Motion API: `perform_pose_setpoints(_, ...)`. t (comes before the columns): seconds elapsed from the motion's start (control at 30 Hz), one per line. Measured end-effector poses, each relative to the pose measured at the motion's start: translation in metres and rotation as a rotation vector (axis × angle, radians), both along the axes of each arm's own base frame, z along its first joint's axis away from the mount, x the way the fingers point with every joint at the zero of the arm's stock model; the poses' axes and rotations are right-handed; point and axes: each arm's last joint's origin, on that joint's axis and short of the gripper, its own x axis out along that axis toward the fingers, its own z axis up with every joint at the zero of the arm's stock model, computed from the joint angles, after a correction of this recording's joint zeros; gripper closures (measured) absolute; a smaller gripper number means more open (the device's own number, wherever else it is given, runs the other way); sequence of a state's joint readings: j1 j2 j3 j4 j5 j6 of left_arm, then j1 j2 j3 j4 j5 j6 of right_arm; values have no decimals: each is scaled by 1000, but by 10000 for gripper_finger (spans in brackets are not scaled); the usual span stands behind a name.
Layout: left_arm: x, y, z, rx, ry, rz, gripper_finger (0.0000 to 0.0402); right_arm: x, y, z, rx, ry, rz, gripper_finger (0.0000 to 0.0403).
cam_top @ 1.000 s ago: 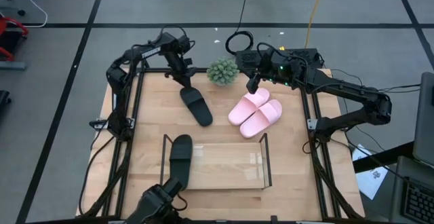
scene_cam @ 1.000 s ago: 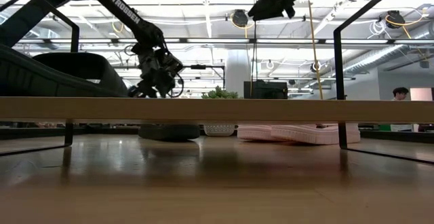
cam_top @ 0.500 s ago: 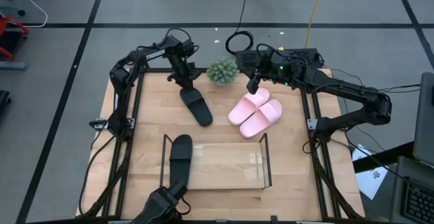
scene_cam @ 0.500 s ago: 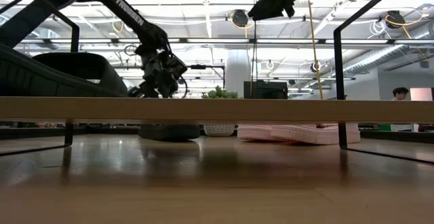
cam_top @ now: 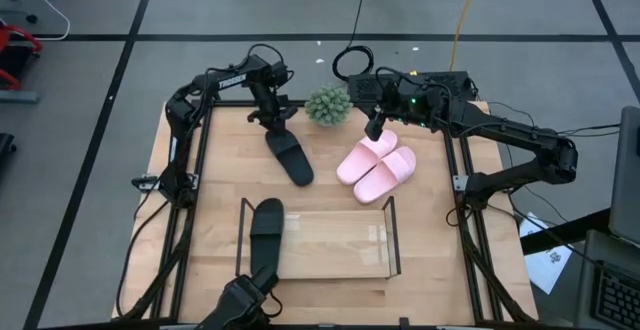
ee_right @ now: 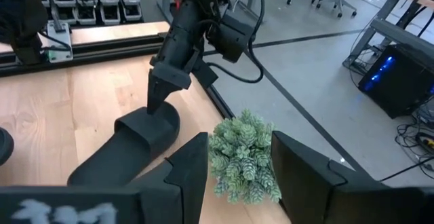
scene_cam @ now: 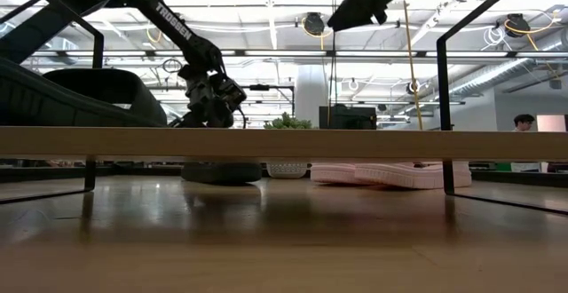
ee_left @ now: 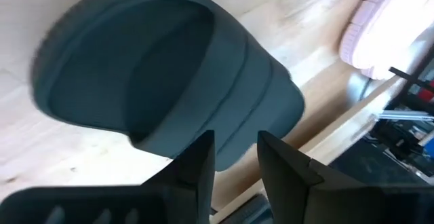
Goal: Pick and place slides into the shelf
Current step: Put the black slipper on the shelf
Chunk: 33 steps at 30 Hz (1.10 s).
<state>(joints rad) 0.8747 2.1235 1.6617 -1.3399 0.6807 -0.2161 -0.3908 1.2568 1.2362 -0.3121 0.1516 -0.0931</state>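
One black slide (cam_top: 290, 156) lies flat on the table, its strap end toward the far edge; it also shows in the left wrist view (ee_left: 169, 75). My left gripper (cam_top: 277, 122) points down over that strap end, fingers a little apart (ee_left: 235, 159). The second black slide (cam_top: 265, 228) lies in the left end of the wooden shelf (cam_top: 340, 242). The pink pair (cam_top: 376, 166) lies side by side right of centre. My right gripper (cam_top: 374, 128) hangs open (ee_right: 237, 176) and empty above the pair's far end. My left gripper's fingertips (ee_right: 154, 102) stand at the black slide's strap (ee_right: 146, 125), coming from above and pointing down. I cannot tell whether they touch it. The slide lies flat on the table.
A small green potted plant (cam_top: 327, 105) stands at the far edge between the two grippers. Black frame rails (cam_top: 196, 170) run along the table's left and right sides. A dark mount (cam_top: 240, 300) sits at the near edge. Bare wood lies between the slides and the shelf.
My left gripper has gone a little toward the table's right and near edges and down, nearing the strap end of the black slide on the table. The slides have not moved.
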Motion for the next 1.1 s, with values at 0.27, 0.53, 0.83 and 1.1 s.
perform_pose_setpoints(0.27, -1, 1, -1, 30, 47, 0, 291, 0, 0, -1, 2, 8, 1, 250)
perform_pose_setpoints(0.53, 0, 1, -2, 35, 100, 39, 291, 0, 0, -1, 2, 8, 1, 250)
perform_pose_setpoints(0.83, 13, -4, -4, 10, 66, 78, 291, 0, 0, -1, 2, 8, 1, 250)
perform_pose_setpoints(1.1, 15, 2, -9, -7, 64, 152, 291, 1, 2, -1, 35, -6, 78, 250)
